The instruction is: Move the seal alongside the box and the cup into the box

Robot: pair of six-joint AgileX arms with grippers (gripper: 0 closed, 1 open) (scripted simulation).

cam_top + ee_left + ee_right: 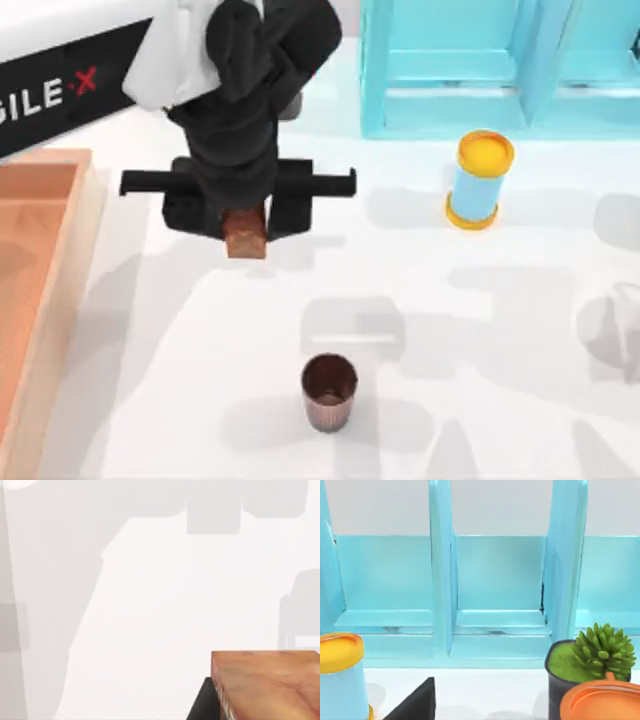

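The left gripper (246, 232) hangs above the white bench (480, 330), and its jaws are closed on the seal (246, 234), pinching the reddish-brown block from both sides. From above, just the seal's lower end pokes out beneath the black wrist body, which hides the rest. In the left wrist view the seal (265, 685) is cut off at the corner of the picture, with a sliver of dark finger beside it and bare bench past it.

The box (45, 290) lies at the bench's left edge, left of the gripper and apart from it; only its right rim and part of its reddish floor can be seen. The cup (329, 392) stands upright on the bench nearer the front, open mouth up, well apart from the box.

A blue cylinder with yellow ends (478, 180) stands to the right, in front of the turquoise shelf unit (500, 65). The right wrist view faces that shelf unit (495, 580), with a potted green plant (600, 655) partly covered by an orange rim (602, 702). A dark wedge at that view's edge is too cut off to identify, so I cannot tell how the right arm's jaws stand.
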